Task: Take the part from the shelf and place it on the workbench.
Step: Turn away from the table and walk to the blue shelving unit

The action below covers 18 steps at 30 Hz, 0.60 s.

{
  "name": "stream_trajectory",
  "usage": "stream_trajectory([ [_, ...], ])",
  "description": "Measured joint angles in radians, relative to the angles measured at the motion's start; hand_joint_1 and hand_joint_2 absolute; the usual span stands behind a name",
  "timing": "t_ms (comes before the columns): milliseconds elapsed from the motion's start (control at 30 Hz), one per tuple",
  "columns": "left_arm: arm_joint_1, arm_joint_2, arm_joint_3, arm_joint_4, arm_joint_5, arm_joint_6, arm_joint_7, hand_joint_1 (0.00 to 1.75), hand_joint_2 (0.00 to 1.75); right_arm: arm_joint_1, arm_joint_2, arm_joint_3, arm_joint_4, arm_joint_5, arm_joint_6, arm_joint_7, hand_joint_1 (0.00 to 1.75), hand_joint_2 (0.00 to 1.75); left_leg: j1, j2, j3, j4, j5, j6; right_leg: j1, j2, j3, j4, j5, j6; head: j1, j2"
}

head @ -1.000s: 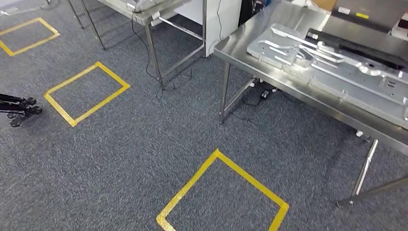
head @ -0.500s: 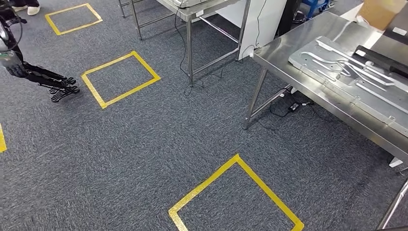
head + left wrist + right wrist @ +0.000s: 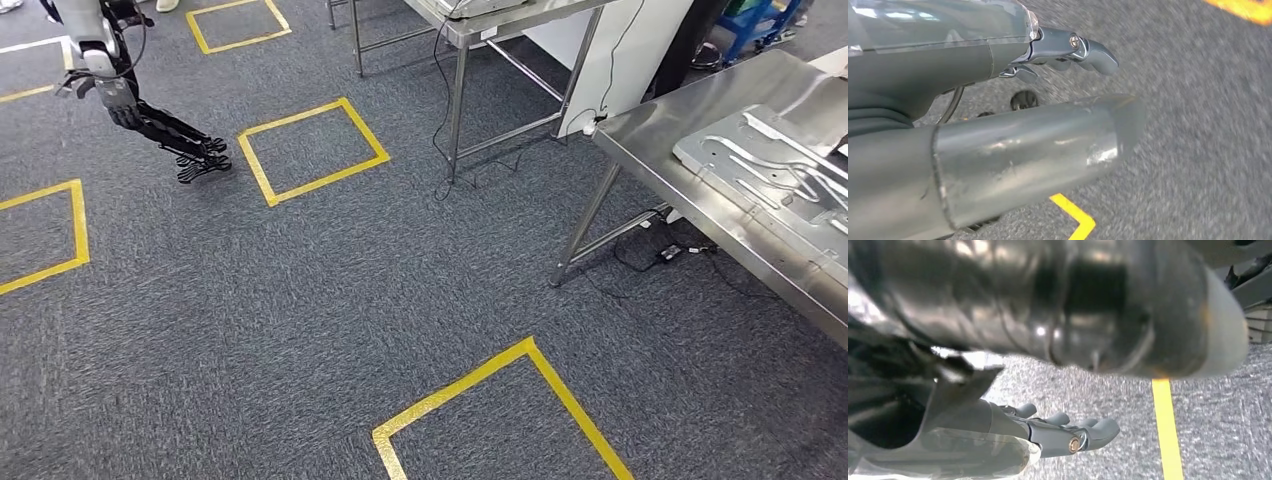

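Head view:
- Logged left hand (image 3: 197,160) in left wrist view, hanging above the grey carpet (image 3: 300,320). Dark fingers (image 3: 205,170) straight and spread, gripping nothing, so open.
- Confirmed in left wrist view: thick grey thumb (image 3: 1038,145) apart from the darker fingers, blurred carpet between them, nothing in the grasp.
- Found right hand (image 3: 1048,435) in right wrist view, over carpet and beside a strip of yellow tape (image 3: 1167,430). Fingers (image 3: 1098,430) stretched out and only slightly bent, thumb well apart from them. Open too, holding nothing.
- Located the metal part (image 3: 770,165), flat and silver with raised ribs, lying on the steel table (image 3: 680,190) at the right edge and partly cut off by the frame. Well apart from both hands.
- Noted a second table (image 3: 480,20) at the top centre, with a thin cable (image 3: 440,100) hanging down by its leg.
- Noted a white panel (image 3: 630,50) standing between the two tables.
- Noted a black power adapter (image 3: 666,253) and its lead on the carpet under the steel table.
- Counted several yellow tape squares on the carpet: nearest one (image 3: 530,350) at the bottom centre, another (image 3: 312,150) just beside another robot's feet, one more (image 3: 75,230) at the left edge.
- Unable to identify the blue object (image 3: 755,25) at the top right.
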Motion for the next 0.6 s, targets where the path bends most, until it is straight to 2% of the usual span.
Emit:
stream_trajectory([
  [67, 0.004, 0.0, -0.011, -0.004, 0.008, 0.011, 0.002, 0.0, 0.0, 0.002, 0.0, 0.0, 0.001, 0.002, 0.005, -0.001, 0.0, 0.0, -0.001, 0.055, -0.05, 0.099, -0.058, -0.007, -0.001, -0.032, 0.008, -0.013, 0.004, -0.005, -0.001, 0.0],
  [100, 0.006, 0.0, -0.017, -0.007, 0.01, 0.014, 0.003, 0.0, 0.0, 0.003, -0.001, 0.0, 0.001, 0.003, 0.008, -0.001, 0.0, 0.0, 0.001, 0.068, -0.083, 0.163, -0.089, -0.012, -0.001, -0.05, 0.008, -0.012, 0.003, -0.006, -0.001, 0.0],
  [133, 0.007, 0.001, -0.022, -0.009, 0.012, 0.016, 0.004, 0.0, 0.0, 0.004, -0.001, 0.0, 0.002, 0.003, 0.009, 0.0, 0.0, 0.0, 0.004, 0.075, -0.108, 0.212, -0.107, -0.018, -0.002, -0.067, 0.007, -0.011, 0.0, -0.004, -0.001, 0.0],
  [167, 0.009, 0.001, -0.025, -0.011, 0.013, 0.018, 0.004, 0.0, 0.0, 0.003, -0.001, 0.0, 0.002, 0.003, 0.01, 0.0, 0.0, 0.0, 0.009, 0.08, -0.118, 0.233, -0.106, -0.024, -0.003, -0.083, 0.006, -0.008, -0.003, -0.001, -0.001, 0.0],
  [200, 0.011, 0.002, -0.027, -0.012, 0.013, 0.019, 0.004, 0.0, 0.0, 0.002, -0.001, 0.0, 0.002, 0.003, 0.01, 0.0, 0.0, 0.0, 0.014, 0.085, -0.108, 0.216, -0.088, -0.03, -0.005, -0.097, 0.007, -0.004, -0.007, 0.004, -0.001, 0.0],
  [233, 0.013, 0.002, -0.029, -0.012, 0.013, 0.02, 0.004, 0.0, 0.0, 0.0, -0.001, 0.0, 0.002, 0.003, 0.011, -0.001, 0.0, 0.0, 0.02, 0.096, -0.077, 0.163, -0.058, -0.036, -0.008, -0.11, 0.007, 0.002, -0.012, 0.01, -0.001, 0.0],
  [300, 0.013, 0.003, -0.033, -0.014, 0.013, 0.02, 0.003, 0.0, 0.0, -0.002, -0.004, 0.0, 0.002, 0.003, 0.014, -0.001, 0.0, 0.0, 0.026, 0.139, -0.011, 0.041, -0.009, -0.042, -0.011, -0.13, 0.008, 0.02, -0.027, 0.028, -0.001, 0.0],
  [333, 0.013, 0.004, -0.035, -0.016, 0.012, 0.019, 0.002, 0.0, 0.0, -0.003, -0.005, 0.0, 0.002, 0.003, 0.017, -0.001, 0.0, 0.0, 0.025, 0.153, 0.007, 0.007, 0.001, -0.038, -0.01, -0.138, 0.008, 0.028, -0.034, 0.037, -0.001, 0.0],
  [367, 0.013, 0.004, -0.037, -0.018, 0.012, 0.019, 0.001, 0.0, 0.0, -0.005, -0.007, 0.001, 0.003, 0.003, 0.019, -0.002, 0.0, 0.0, 0.022, 0.159, 0.011, -0.005, 0.002, -0.03, -0.009, -0.145, 0.01, 0.032, -0.038, 0.046, -0.001, 0.0],
  [433, 0.015, 0.005, -0.039, -0.019, 0.012, 0.018, 0.0, 0.0, 0.0, -0.012, -0.008, 0.001, 0.004, 0.004, 0.023, -0.002, 0.0, 0.0, 0.015, 0.138, 0.007, -0.002, 0.003, -0.01, -0.012, -0.159, 0.016, 0.031, -0.041, 0.059, -0.001, 0.0],
  [467, 0.016, 0.004, -0.039, -0.02, 0.012, 0.018, -0.001, 0.0, 0.0, -0.015, -0.008, 0.002, 0.004, 0.004, 0.025, -0.003, 0.0, 0.0, 0.014, 0.129, 0.007, -0.005, 0.005, -0.002, -0.016, -0.151, 0.018, 0.034, -0.047, 0.064, -0.001, 0.0],
  [500, 0.016, 0.004, -0.039, -0.02, 0.012, 0.018, -0.002, 0.0, 0.0, -0.016, -0.008, 0.002, 0.004, 0.004, 0.026, -0.003, 0.0, 0.0, 0.014, 0.12, 0.008, -0.008, 0.008, 0.006, -0.019, -0.132, 0.013, 0.052, -0.064, 0.067, -0.001, 0.0],
  [533, 0.016, 0.004, -0.039, -0.02, 0.011, 0.019, -0.002, 0.0, 0.0, -0.015, -0.007, 0.002, 0.005, 0.004, 0.027, -0.003, 0.0, 0.0, 0.014, 0.11, 0.008, -0.011, 0.011, 0.012, -0.021, -0.104, -0.004, 0.091, -0.094, 0.068, -0.001, 0.0],
  [567, 0.015, 0.004, -0.039, -0.021, 0.011, 0.019, -0.002, 0.0, 0.0, -0.014, -0.007, 0.002, 0.006, 0.004, 0.027, -0.003, 0.0, 0.0, 0.012, 0.1, 0.006, -0.012, 0.013, 0.017, -0.02, -0.073, -0.033, 0.153, -0.13, 0.067, -0.001, 0.0],
  [600, 0.015, 0.004, -0.04, -0.021, 0.011, 0.019, -0.002, 0.0, 0.0, -0.013, -0.007, 0.002, 0.006, 0.004, 0.027, -0.003, 0.0, 0.0, 0.008, 0.089, 0.004, -0.012, 0.014, 0.02, -0.018, -0.054, -0.069, 0.224, -0.165, 0.063, -0.001, 0.0],
])
